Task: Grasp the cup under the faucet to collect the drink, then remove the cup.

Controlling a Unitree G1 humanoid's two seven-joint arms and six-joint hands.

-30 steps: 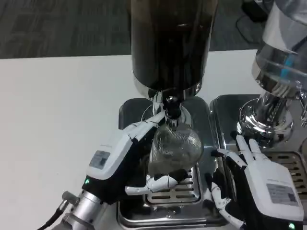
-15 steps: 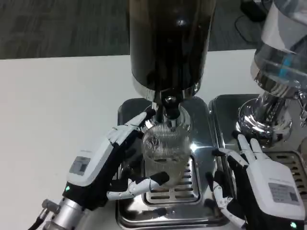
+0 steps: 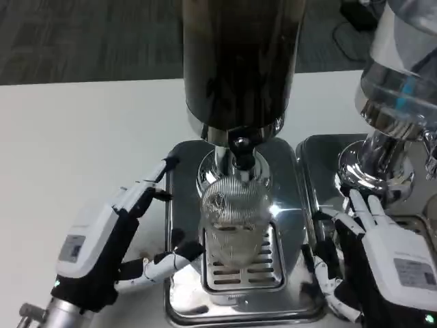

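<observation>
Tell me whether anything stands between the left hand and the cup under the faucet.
Nothing visible does. The left hand is open beside the cup, apart from it, with only bare drip tray between them. The faucet hangs above the cup, not in that path.

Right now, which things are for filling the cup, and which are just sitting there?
For the job: cup, faucet, dark drink dispenser, drip tray, left hand.
Just there: second dispenser, right hand, white table.

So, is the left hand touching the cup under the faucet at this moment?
Apart. In the head view the left hand is open beside the drip tray, and bare metal shows between its fingers and the cup.
</observation>
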